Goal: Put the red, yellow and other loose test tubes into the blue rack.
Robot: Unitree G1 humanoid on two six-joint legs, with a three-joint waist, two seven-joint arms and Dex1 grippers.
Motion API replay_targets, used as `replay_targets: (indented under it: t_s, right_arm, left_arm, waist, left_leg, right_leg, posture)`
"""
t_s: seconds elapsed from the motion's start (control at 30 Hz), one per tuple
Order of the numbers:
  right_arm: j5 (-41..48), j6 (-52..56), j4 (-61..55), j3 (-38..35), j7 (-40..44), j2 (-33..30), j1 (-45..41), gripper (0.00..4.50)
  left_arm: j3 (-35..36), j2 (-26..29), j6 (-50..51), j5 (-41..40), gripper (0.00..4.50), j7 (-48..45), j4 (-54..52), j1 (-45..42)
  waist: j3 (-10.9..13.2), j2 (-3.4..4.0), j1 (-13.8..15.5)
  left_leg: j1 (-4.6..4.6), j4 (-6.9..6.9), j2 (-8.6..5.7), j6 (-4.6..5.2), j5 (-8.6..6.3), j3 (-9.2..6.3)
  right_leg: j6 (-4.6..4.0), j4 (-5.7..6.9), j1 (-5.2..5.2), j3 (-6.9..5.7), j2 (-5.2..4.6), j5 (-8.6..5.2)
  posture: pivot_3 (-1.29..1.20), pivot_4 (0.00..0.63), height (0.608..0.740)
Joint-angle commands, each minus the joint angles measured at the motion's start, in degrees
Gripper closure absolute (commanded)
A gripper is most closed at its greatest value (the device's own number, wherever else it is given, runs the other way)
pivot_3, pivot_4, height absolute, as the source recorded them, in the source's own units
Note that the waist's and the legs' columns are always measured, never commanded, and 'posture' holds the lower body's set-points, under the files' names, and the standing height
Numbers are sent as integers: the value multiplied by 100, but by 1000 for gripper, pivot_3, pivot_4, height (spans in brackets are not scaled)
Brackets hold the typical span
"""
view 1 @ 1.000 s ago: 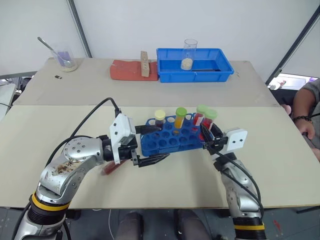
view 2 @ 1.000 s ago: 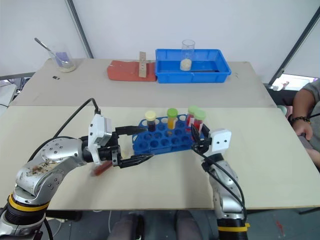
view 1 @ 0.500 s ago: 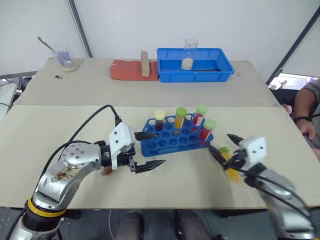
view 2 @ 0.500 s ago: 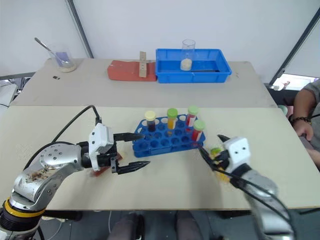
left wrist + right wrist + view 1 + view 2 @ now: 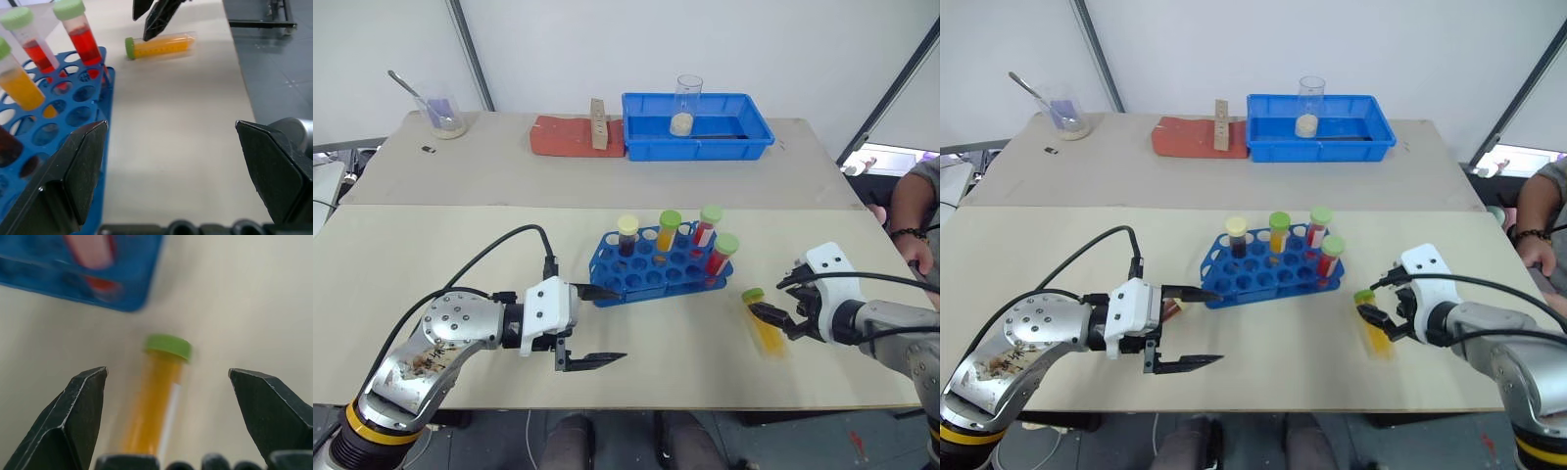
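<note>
Black fingers of the right gripper [image 5: 781, 309] are spread beside a loose yellow tube [image 5: 763, 324] at frame right. Left gripper [image 5: 600, 325]: spread, empty. Blue rack [image 5: 656, 270], centre worktop, holds four tubes; this one and a loose red one by the left gripper remain.

The two head views look forward and down from above the desk [image 5: 431, 245], taking in both arms. The left wrist view sits close behind the left end effector [image 5: 178, 171], facing across the rack [image 5: 58, 132] toward the right end effector [image 5: 154, 17]. The right wrist view looks down from close above a lying tube [image 5: 154, 401]. All views share that tube and the rack's near corner.
</note>
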Motion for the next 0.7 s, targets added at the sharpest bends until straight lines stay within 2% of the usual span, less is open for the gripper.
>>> replay_targets:
  t_s: [0.03, 0.33, 0.43, 0.63, 0.7]
  right_arm:
    - [-61, 291, 273, 233, 75, -208, -356, 104]
    - [-31, 903, 1400, 1118, 391, -150, -1572, 104]
    - [-32, 1006, 1592, 1343, 468, -177, -1771, 923]
    - [47, 1020, 1800, 1562, 561, -240, -1909, 2993]
    - [61, 1020, 1829, 1598, 573, -255, -1929, 3496]
  left_arm:
    - [-60, -96, -109, -9, 0, 72, -267, -9]
    - [-246, -228, -126, 108, 0, 173, -264, -41]
    - [-305, -268, -156, 175, 0, 173, -226, -72]
    - [-379, -333, -190, 244, 0, 182, -199, -79]
    - [-393, -342, -213, 266, 0, 173, -178, -71]
  waist:
    - [0, 0, -3]
    - [0, 0, -42]
    - [0, 0, -40]
    - [0, 0, -28]
    - [0, 0, -28]
  left_leg:
    - [0, 0, 0, 0, 0, -1]
    - [3, 2, 0, 1, 1, -2]
    - [0, 1, 0, 1, 1, -3]
    - [-4, 2, 0, 1, 0, -4]
    - [-4, 4, -1, 1, 1, -3]
  right_leg:
    - [0, 0, -1, 0, 0, 0]
    - [6, 4, 1, 1, 2, 5]
    - [6, 3, 0, 1, 3, 4]
    - [9, 0, -1, 1, 3, 6]
    - [13, 1, 0, 1, 3, 8]
  posture:
    - [0, 150, 740]
    - [0, 150, 740]
    - [0, 150, 740]
    - [0, 150, 740]
    - [0, 150, 740]
